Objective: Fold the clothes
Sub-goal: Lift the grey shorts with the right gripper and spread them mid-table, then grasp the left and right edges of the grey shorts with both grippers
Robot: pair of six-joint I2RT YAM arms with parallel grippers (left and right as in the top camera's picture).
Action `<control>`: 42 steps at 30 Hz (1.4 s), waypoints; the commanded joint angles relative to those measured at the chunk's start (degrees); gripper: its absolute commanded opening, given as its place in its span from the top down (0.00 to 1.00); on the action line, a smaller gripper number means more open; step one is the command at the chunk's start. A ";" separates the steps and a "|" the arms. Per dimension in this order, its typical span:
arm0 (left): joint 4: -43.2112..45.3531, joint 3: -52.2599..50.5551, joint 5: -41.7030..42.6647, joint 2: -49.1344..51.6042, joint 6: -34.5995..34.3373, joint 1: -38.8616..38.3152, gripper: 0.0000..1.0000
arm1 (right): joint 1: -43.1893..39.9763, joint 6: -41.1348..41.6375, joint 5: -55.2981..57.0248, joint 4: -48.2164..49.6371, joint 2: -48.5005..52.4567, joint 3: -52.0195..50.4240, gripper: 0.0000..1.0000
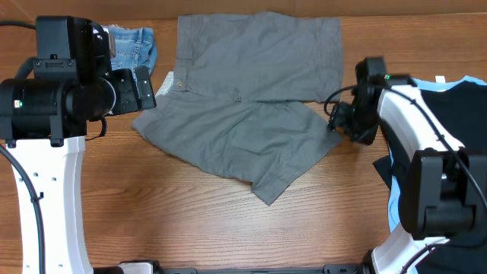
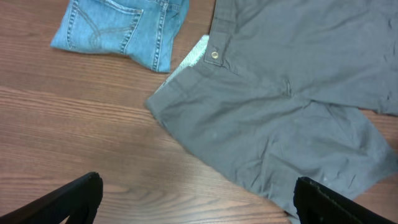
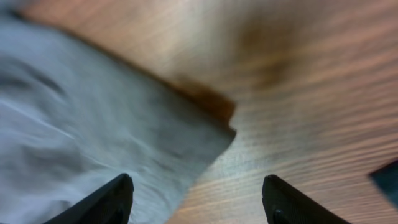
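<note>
We read no text, label, brand, number or sign on the gray shorts (image 1: 243, 99), the denim piece (image 2: 118, 28) or the dark garment (image 1: 468, 103), and the shorts' metal button (image 2: 215, 55) is too small to make out.

Bright, even light from above fills all three views. The overhead and left wrist views are sharp, with soft shadows. The right wrist view is blurred and smeared; the grey shorts (image 3: 93, 124) cast a dark shadow on the tabletop (image 3: 311, 124).
</note>
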 commanded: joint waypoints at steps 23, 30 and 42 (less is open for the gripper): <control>-3.17 0.52 0.37 0.70 2.21 0.22 0.00 | -11.02 -3.17 -1.97 11.26 -2.25 11.43 0.04; -6.01 -6.38 2.21 2.95 1.07 0.22 0.00 | -10.34 -1.33 -3.58 -6.58 -2.19 8.59 0.07; 18.08 -36.13 6.51 9.01 4.55 0.04 0.22 | -10.23 -5.77 -12.68 -10.21 -4.28 4.87 0.18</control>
